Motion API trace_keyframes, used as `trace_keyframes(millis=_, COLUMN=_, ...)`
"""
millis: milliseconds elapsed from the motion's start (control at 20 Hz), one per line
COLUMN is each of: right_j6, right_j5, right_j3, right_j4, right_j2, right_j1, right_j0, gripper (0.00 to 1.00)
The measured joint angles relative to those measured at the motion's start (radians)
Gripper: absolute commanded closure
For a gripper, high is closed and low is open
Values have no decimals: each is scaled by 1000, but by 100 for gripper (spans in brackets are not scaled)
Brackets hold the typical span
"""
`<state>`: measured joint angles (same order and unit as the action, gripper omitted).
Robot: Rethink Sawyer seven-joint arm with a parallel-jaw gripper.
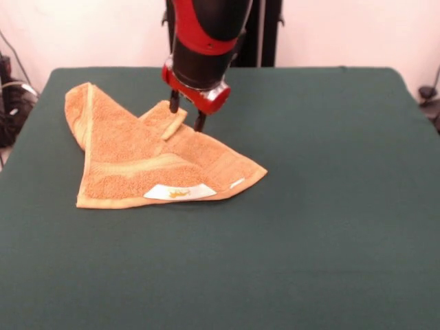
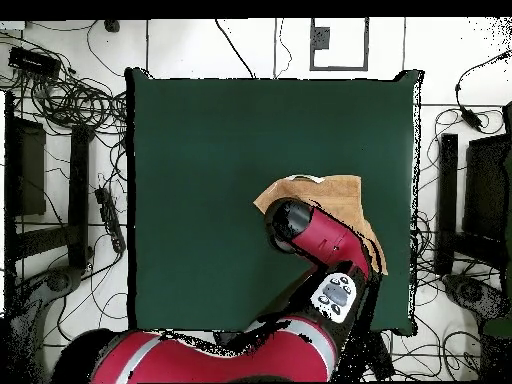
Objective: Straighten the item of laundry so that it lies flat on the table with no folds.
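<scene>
Table: large rectangular table in plain dark green cloth (image 1: 330, 227), bearing the towel
Arm: red and black robot arm (image 1: 206, 34) coming down over the towel's far part
Towel: small orange-tan terry towel (image 1: 130, 161) on the table's left half in the front view, crumpled, one corner folded over itself
Gripper: black-fingered claw (image 1: 186, 112) with prongs apart, straddling the upturned corner
Label: white tag with yellow print (image 1: 179, 193) at the towel's near edge
</scene>
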<state>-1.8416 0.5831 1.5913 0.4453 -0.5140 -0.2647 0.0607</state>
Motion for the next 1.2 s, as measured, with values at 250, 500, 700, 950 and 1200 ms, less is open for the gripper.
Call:
trace_keyframes(millis=250, right_j6=0, right_j5=-6, right_j3=0, right_j4=1, right_j2=0, right_j1=16, right_j0=-8, gripper=0)
trace_keyframes(millis=500, right_j6=0, right_j5=-28, right_j3=-1, right_j4=1, right_j2=-1, right_j1=52, right_j0=-31, gripper=0)
trace_keyframes(millis=700, right_j6=0, right_j5=-26, right_j3=-7, right_j4=4, right_j2=-13, right_j1=81, right_j0=-39, gripper=0)
trace_keyframes(millis=950, right_j6=0, right_j5=0, right_j3=-32, right_j4=4, right_j2=-39, right_j1=101, right_j0=-25, gripper=0)
trace_keyframes(millis=1200, right_j6=0, right_j5=10, right_j3=-40, right_j4=4, right_j2=-55, right_j1=112, right_j0=-20, gripper=0)
